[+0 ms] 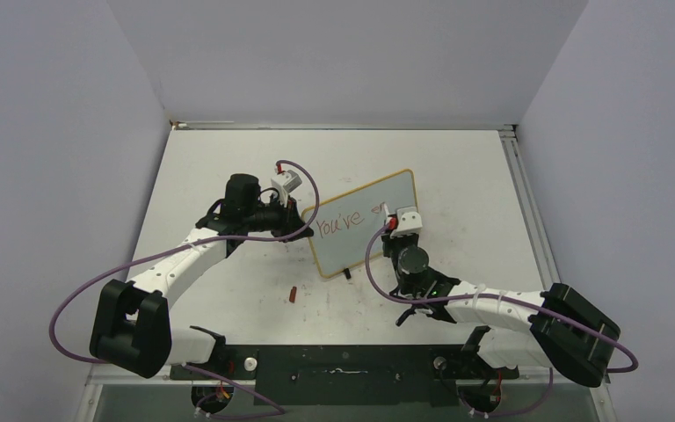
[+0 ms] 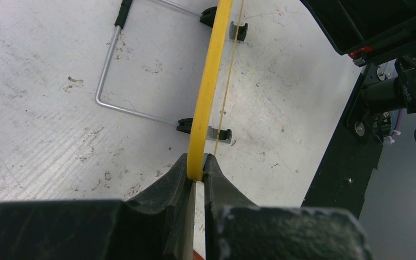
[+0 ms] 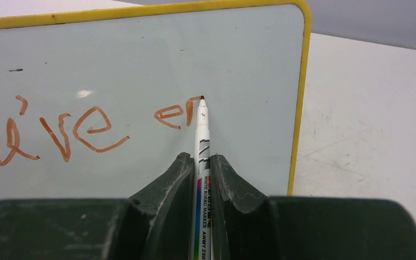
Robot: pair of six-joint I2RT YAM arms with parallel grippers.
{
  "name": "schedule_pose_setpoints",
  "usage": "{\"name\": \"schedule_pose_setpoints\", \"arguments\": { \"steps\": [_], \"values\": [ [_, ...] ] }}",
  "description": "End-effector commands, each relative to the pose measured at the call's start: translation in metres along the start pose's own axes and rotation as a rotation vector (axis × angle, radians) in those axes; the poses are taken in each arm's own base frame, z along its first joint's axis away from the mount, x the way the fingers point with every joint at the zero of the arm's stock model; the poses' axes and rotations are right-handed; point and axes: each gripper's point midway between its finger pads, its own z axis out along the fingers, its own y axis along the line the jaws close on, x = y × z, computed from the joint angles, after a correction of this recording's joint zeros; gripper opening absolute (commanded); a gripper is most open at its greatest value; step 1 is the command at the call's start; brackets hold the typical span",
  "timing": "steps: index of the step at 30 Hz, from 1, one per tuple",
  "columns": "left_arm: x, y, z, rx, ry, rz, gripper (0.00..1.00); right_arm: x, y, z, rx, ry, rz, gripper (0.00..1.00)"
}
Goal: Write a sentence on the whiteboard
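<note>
Whiteboard (image 1: 365, 224) stands mid-worktop (image 1: 228, 167), propped near upright on a wire stand (image 2: 108, 81) behind it. Face glossy, rim yellow.

Left hand (image 2: 196, 165) pinches the rim at one side edge, fingers pressed on both faces. Right hand (image 3: 199, 162) is clamped on the marker (image 3: 202, 127) at mid-barrel, tip touching the face.

Sentence (image 3: 59, 130) reads "You've" plus a started "en"; the tip sits at the top of the last stroke.

Small red piece (image 1: 292, 294) lies on the worktop near the board, likely the cap.

Handling, as judged:
- Board looks thin, light and stiff. It would likely skid or tip back under pen pressure, so the rim is the place to brace it.
- Face is slick, so light pressure should do.
- Marker is slim and smooth and may twist in the grip. Hold it lower for control.
</note>
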Motion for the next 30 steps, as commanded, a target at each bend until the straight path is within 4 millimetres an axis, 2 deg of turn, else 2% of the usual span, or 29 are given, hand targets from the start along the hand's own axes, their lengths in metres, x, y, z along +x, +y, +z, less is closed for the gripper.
{"name": "schedule_pose_setpoints", "arguments": {
  "steps": [1,23,27,30],
  "values": [
    [0.031,0.022,-0.003,-0.113,0.105,-0.045,0.00,-0.011,-0.001,0.005,0.012,-0.023,0.040,0.05],
    [0.030,0.022,-0.004,-0.119,0.099,-0.043,0.00,0.021,0.002,-0.007,-0.031,0.060,0.056,0.05],
    [0.030,0.022,-0.004,-0.121,0.100,-0.043,0.00,0.020,0.002,-0.010,-0.034,0.059,0.062,0.05],
    [0.030,0.022,-0.004,-0.123,0.099,-0.044,0.00,0.012,-0.001,-0.011,-0.024,0.039,0.064,0.05]
  ]
}}
